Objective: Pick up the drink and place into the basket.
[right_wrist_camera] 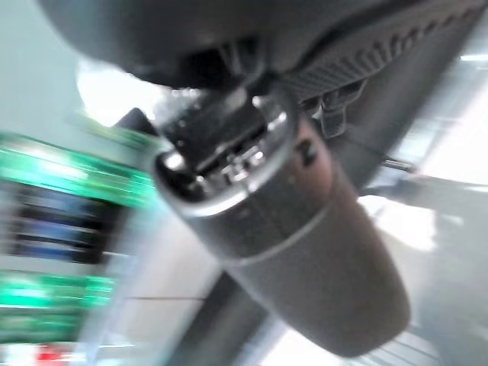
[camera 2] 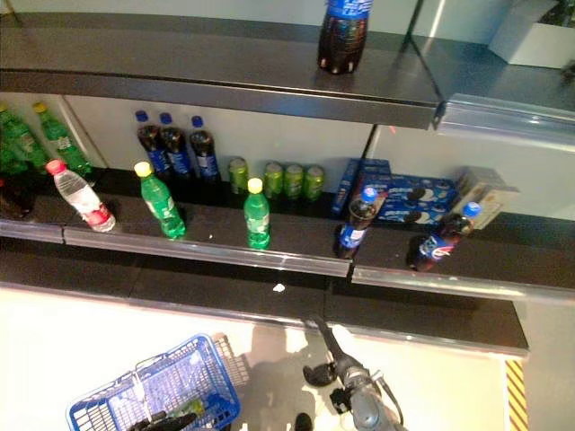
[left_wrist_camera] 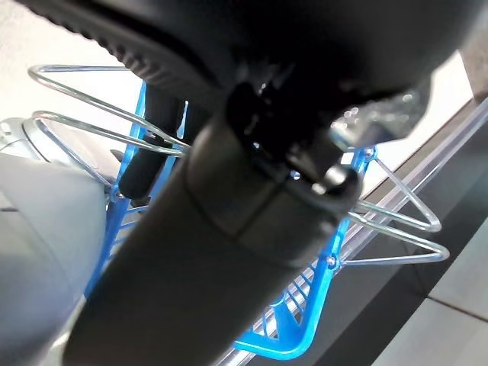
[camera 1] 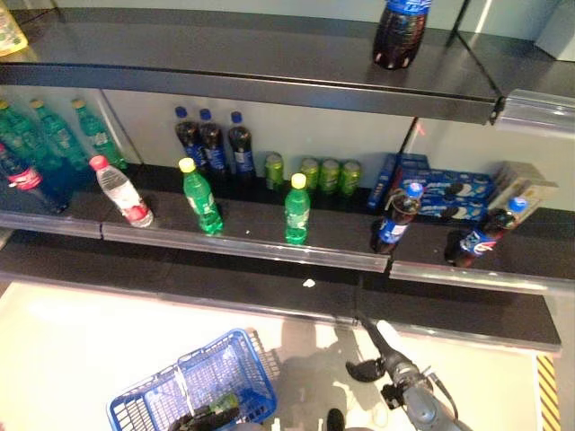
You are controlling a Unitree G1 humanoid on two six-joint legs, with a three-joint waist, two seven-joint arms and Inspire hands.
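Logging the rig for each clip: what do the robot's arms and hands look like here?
The right hand is dark, on a silver-grey arm with dark fittings at the wrist. The left hand is dark too, barely in view at the blue basket. Up close, the wrist views show smooth dark-grey cylindrical segments with ribbed black trim and small metal fasteners.

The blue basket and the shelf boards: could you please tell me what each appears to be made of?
The blue basket looks like glossy plastic lattice: its walls are a moulded blue grid. Its handles look like bare metal wire, thin, silvery and shiny. The shelf boards appear to be dark, smooth, semi-gloss panels, possibly painted metal or laminate, since they reflect light; the front edge strips look like clear or silvery plastic.
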